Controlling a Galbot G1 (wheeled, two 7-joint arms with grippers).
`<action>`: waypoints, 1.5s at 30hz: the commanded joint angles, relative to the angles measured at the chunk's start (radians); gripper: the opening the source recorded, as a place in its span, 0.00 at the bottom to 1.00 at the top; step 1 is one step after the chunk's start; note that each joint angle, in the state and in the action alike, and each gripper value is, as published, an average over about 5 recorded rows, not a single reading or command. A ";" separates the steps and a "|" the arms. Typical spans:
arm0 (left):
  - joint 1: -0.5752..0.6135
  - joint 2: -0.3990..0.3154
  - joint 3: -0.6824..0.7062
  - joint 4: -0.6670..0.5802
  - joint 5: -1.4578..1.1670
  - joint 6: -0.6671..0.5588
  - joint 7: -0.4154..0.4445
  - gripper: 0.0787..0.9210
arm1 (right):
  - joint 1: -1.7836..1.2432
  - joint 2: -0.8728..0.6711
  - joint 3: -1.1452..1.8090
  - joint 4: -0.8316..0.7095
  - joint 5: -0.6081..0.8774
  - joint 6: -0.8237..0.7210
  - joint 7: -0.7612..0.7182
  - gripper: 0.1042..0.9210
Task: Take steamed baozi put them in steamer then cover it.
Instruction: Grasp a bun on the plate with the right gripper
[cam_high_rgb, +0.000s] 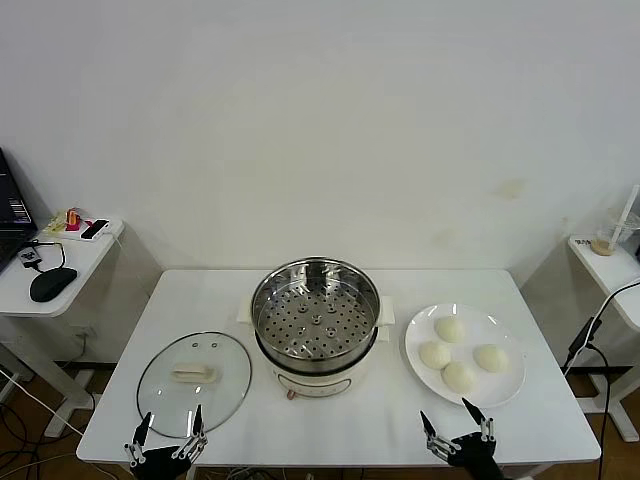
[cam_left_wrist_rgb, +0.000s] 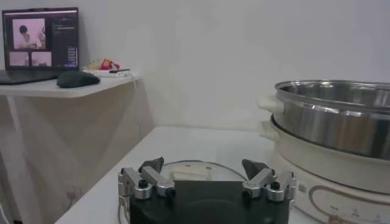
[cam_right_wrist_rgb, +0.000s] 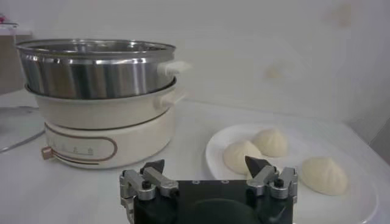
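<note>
Baozi (cam_high_rgb: 461, 355) on plate (cam_high_rgb: 510, 390) — steamer (cam_high_rgb: 315, 325) beside, cover (cam_high_rgb: 194, 383) beyond.

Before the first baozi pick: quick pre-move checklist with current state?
1. Steamer uncovered, perforated tray empty: ok.
2. Cover lies flat on the table, on the steamer's left, apart from it: ok.
3. Four baozi on the white plate, on the steamer's right: ok in the head view; the right wrist view shows only three.
4. Right tool open, empty, at the table's near edge short of the plate: ok.
5. Left tool open, empty, by the cover's near rim: ok.
6. Whether the baozi are stuck to the plate: cannot tell.
</note>
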 joint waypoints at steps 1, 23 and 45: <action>-0.005 0.007 -0.011 -0.015 0.020 0.021 0.008 0.88 | 0.046 -0.032 0.050 -0.005 -0.040 -0.017 0.001 0.88; -0.052 0.030 -0.050 -0.027 0.129 0.035 0.130 0.88 | 0.800 -0.731 -0.151 -0.462 -0.465 -0.079 -0.539 0.88; -0.124 0.032 -0.073 -0.016 0.115 0.067 0.135 0.88 | 1.803 -0.639 -1.322 -0.854 -0.444 0.080 -0.956 0.88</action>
